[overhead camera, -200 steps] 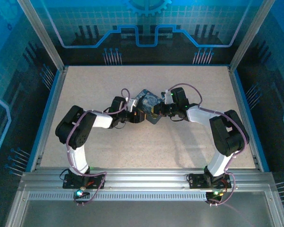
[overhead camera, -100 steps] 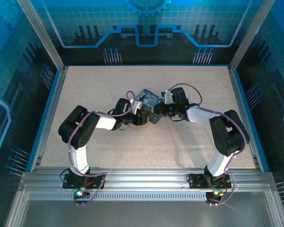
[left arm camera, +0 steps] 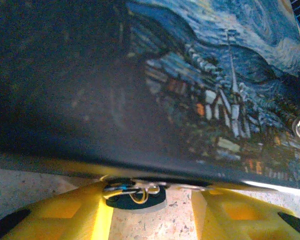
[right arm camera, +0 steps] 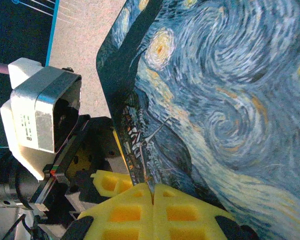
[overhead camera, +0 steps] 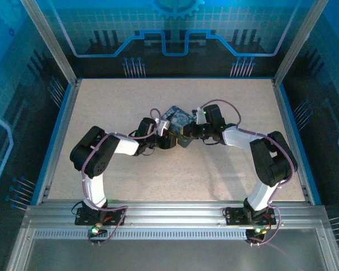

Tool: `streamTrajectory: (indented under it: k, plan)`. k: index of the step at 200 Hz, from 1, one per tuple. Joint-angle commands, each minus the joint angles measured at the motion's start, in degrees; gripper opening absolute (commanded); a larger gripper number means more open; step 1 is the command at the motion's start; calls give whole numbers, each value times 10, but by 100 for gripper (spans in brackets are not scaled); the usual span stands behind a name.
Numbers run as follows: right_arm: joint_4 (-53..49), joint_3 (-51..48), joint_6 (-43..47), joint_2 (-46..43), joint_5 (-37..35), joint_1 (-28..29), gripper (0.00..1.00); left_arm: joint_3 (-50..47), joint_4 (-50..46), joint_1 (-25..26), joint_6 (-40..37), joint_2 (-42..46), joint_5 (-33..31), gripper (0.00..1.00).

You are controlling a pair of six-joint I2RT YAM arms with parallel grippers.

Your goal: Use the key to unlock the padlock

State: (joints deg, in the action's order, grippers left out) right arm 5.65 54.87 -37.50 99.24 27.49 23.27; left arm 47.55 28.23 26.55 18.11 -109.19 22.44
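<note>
Left gripper (left arm camera: 151,207), jaws parted, straddles the padlock (left arm camera: 133,193) beside the tin (left arm camera: 190,75); right gripper (right arm camera: 152,192) is clenched. Securing the padlock seems in hand; next, close squarely on it.

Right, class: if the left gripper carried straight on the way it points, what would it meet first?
Probably the small padlock lying between the fingers of the left gripper, then the painted tin just behind; depth is hard to judge.
</note>
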Motion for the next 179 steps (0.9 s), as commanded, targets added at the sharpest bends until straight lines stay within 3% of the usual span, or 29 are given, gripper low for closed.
streamTrajectory:
  k: [1, 95, 179]
  plan:
    - [-28, -3, 6, 15, -10, 9, 0, 15, 29, 5, 28, -14, -12, 46]
    - [-20, -4, 11, -5, -14, 11, 0, 12, 28, 5, 35, -5, -18, 31]
    - [-86, -75, 91, -155, -30, 37, 0, -30, 27, 10, 76, 68, -7, 31]
